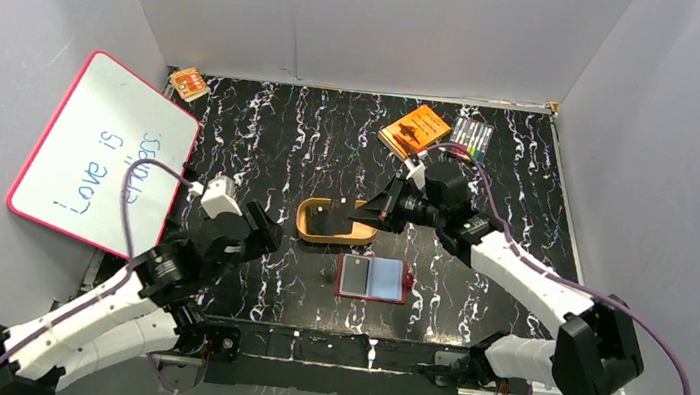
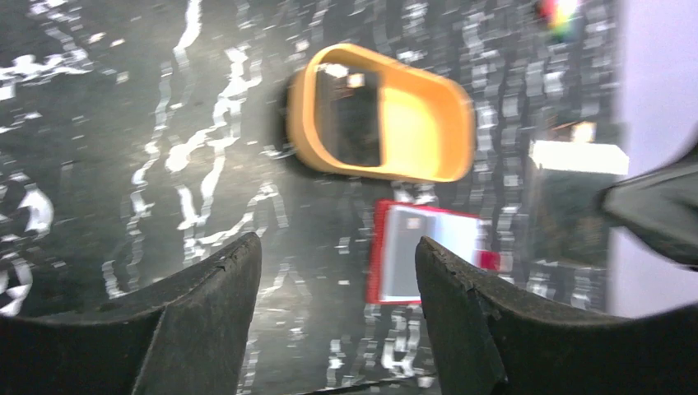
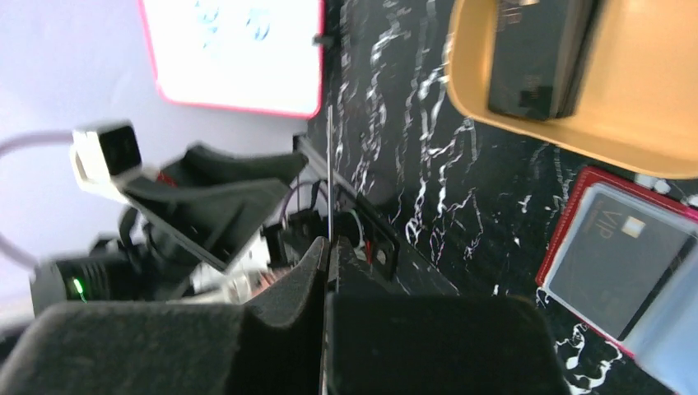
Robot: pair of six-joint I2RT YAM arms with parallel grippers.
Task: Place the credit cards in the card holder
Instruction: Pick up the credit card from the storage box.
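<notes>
One card holder, dark red, lying open on the black marbled counter, just on the near side of the tan tray. One dark VIP card lies on one half of it. Stack of dark credit cards in the tray. The right jaws are pressed together on one thin card, seen edge-on, above the tray's right end. The left jaws stand apart with nothing between them, left of the tray. One whiteboard leans at the left wall.

A tan tray is sitting mid-counter; an orange box and marker pack are lying together at the back; a whiteboard is leaning left.
</notes>
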